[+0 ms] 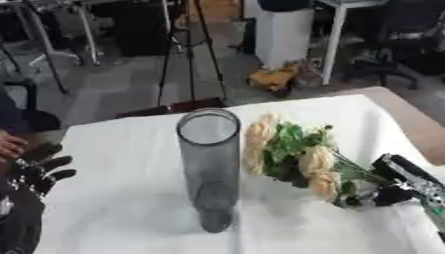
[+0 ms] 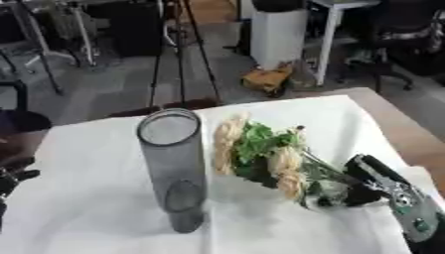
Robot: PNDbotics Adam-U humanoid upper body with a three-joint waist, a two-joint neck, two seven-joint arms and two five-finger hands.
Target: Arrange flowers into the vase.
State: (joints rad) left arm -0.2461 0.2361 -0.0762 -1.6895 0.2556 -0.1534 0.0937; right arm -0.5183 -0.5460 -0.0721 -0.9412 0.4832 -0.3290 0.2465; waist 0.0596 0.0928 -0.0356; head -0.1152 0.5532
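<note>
One tall smoky-grey glass cylinder vase (image 1: 208, 168) stands upright mid-table on white cloth (image 1: 130, 198), empty. Right hand (image 2: 369, 181) pinches stems of one bunch (image 1: 291, 156), several cream roses, green leaves, lying just right of vase. Left hand (image 1: 39, 171) spread at left edge.

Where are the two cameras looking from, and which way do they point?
Left eye view: sits in the robot's head, looking down and forward at the white table; the left hand shows at the left edge, fingers pointing right, the right hand at the right.
Right eye view: the same head, nearly the same look; the left hand is mostly cut off at the edge.
Both share: the tall grey vase standing upright and the bunch of flowers beside it, its stems at the right hand.
</note>
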